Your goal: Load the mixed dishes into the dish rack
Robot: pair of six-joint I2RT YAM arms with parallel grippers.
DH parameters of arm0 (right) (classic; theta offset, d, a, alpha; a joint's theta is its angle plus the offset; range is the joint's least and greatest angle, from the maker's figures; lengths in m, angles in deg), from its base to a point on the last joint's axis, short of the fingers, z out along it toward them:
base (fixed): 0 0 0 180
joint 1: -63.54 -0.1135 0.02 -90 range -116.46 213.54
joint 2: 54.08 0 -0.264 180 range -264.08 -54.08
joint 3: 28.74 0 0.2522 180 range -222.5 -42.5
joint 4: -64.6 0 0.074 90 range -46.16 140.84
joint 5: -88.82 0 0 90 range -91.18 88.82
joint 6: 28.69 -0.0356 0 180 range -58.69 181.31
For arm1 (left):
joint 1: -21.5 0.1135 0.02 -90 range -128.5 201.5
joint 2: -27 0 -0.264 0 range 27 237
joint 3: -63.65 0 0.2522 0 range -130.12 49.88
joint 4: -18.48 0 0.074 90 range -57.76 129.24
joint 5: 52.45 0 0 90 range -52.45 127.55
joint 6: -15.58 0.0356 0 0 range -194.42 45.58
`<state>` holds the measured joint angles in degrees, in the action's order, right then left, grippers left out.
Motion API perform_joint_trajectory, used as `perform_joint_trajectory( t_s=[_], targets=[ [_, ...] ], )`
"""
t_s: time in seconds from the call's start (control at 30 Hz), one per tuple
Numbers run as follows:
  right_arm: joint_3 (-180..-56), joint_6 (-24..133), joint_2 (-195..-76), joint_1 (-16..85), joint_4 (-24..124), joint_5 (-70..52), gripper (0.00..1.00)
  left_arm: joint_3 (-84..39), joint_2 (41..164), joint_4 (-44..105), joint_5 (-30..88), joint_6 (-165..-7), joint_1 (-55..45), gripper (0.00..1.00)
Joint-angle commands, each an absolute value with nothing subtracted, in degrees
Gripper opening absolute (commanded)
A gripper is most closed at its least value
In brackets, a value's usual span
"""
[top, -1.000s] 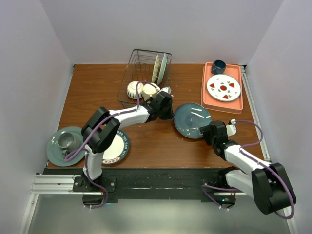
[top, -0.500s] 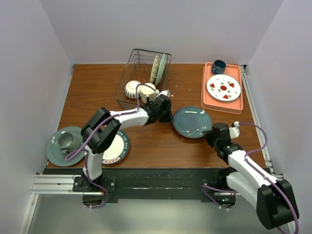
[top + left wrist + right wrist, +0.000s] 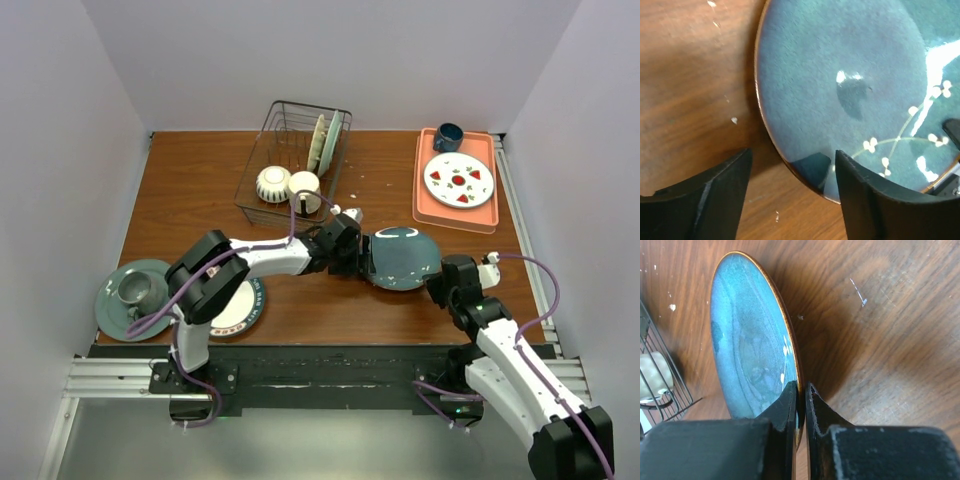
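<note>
My right gripper [image 3: 801, 395] is shut on the rim of a teal flower-marked plate [image 3: 750, 340], which stands tilted up off the table [image 3: 403, 258]. My left gripper [image 3: 792, 185] is open at the plate's opposite edge [image 3: 840, 75]; the rim lies between its fingers without touching them. In the top view the left gripper [image 3: 358, 256] sits left of the plate and the right gripper [image 3: 437, 285] at its near right. The wire dish rack [image 3: 290, 125] holds a striped bowl [image 3: 272, 183], a cream mug [image 3: 304, 190] and two upright plates [image 3: 325, 140].
At the near left, a white plate with a dark-blue rim [image 3: 243, 302] lies under the left arm, beside a green plate carrying a metal cup [image 3: 135, 292]. An orange tray [image 3: 428, 205] at the back right holds a blue mug [image 3: 447, 136] and a watermelon-patterned plate [image 3: 460, 180].
The left gripper opened and moved toward the near side, to the teal plate. The right gripper shut on the plate's rim and tipped it up.
</note>
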<state>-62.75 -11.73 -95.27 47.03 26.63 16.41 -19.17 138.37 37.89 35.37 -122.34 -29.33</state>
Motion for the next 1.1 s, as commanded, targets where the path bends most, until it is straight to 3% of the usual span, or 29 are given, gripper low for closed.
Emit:
perform_joint_trajectory(
  t_s=[0.0,0.33,0.4,0.43,0.5,0.53,0.6,0.63,0.8,0.9,0.93,1.07],
  targets=[
    [-64.6,-10.5,-95.5,46.9,21.4,16.7,0.0,-14.3,134.3,34.9,32.6,-126.1,-30.0,0.74],
    [-64.2,-10.6,-90.3,46.8,19.3,8.3,0.0,-9.6,134.2,19.1,28.1,-140.6,-30.9,0.74],
    [-63.8,-10.1,-89.2,46.8,18.9,6.2,0.0,-10.1,135.5,18.1,26.9,-142.3,-30.9,0.67],
    [-63.7,-9.5,-89.0,46.8,18.7,5.7,0.0,-10.3,136.2,17.7,26.5,-142.7,-30.9,0.56],
    [-63.0,-9.0,-88.6,46.9,18.6,3.8,0.0,-10.0,136.7,16.5,25.0,-143.8,-30.9,0.47],
    [-62.6,-8.5,-88.6,46.8,18.8,3.3,0.0,-9.7,137.0,15.6,24.5,-144.4,-30.9,0.34],
    [-61.5,-7.7,-89.1,46.8,19.1,2.1,0.0,-8.8,137.3,14.3,23.4,-145.5,-30.9,0.17],
    [-61.0,-7.3,-89.4,46.8,19.5,1.8,0.0,-8.7,137.7,13.4,23.0,-145.9,-30.9,0.0],
    [-58.7,-6.5,-91.2,46.8,21.6,1.1,0.0,-7.3,138.0,9.6,19.3,-149.3,-30.9,0.0],
    [-58.9,-5.9,-91.9,46.8,22.2,1.6,0.24,-5.4,136.5,6.8,18.6,-152.6,-30.9,0.0],
    [-59.0,-5.8,-91.9,46.8,22.3,1.6,0.39,-5.0,135.5,5.7,18.6,-153.5,-30.9,0.0],
    [-58.7,-6.2,-91.2,46.9,23.3,2.1,0.55,-3.7,133.4,3.8,18.0,-156.8,-30.9,0.0]
  ],
)
